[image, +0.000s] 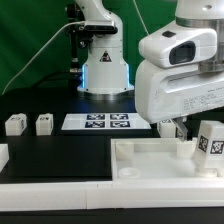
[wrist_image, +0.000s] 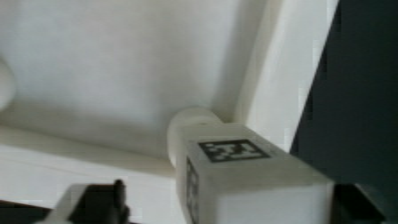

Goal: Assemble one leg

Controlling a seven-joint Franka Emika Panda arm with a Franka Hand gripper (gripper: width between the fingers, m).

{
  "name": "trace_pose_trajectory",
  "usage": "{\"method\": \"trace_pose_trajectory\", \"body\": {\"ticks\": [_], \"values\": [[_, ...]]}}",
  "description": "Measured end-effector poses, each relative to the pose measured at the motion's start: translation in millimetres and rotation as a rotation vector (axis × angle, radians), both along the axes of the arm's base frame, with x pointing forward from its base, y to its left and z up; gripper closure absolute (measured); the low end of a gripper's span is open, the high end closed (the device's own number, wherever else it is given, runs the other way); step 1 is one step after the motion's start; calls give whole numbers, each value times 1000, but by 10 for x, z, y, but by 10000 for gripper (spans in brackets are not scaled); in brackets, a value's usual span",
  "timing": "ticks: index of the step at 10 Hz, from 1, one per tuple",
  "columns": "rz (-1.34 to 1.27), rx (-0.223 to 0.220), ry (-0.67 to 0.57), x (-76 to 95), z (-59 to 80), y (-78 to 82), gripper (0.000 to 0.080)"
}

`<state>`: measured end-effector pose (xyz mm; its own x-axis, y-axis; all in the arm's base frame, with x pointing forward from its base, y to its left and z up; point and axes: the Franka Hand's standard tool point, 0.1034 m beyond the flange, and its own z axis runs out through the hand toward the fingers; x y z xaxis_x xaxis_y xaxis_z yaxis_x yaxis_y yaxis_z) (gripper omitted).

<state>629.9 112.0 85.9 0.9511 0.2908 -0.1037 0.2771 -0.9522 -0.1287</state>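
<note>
A leg (image: pixel 209 145), a small chunky white block with a black-and-white tag, stands slightly tilted at the right end of the large white tray-like piece (image: pixel 150 160). In the wrist view this leg (wrist_image: pixel 231 150) sits by the tray's inner corner (wrist_image: pixel 125 70) and reaches in between my fingers. My gripper (image: pixel 185 132) hangs low over that end of the tray. In the wrist view my gripper (wrist_image: pixel 226 195) straddles the leg. The left finger (wrist_image: pixel 98 202) stands a clear gap away from it. The other finger is right against the leg's right side.
Two more legs (image: pixel 14 124) (image: pixel 44 123) stand on the black table at the exterior view's left. The marker board (image: pixel 98 122) lies behind the tray. The robot base (image: pixel 105 70) and cables stand at the back, before a green curtain.
</note>
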Motion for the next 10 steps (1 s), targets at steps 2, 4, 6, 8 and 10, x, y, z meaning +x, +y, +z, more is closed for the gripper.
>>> {"method": "trace_pose_trajectory", "body": {"ticks": [2,4,6,8,10], "values": [[16,3,-2,8,0,-51,507],[-2,2,-1,6,-3,-47,506],[-49,-4,4,5,-3,-41,506],[-250,-29,24,1,-3,-20,506],[-385,-45,38,-1,-4,-8,506]]}}
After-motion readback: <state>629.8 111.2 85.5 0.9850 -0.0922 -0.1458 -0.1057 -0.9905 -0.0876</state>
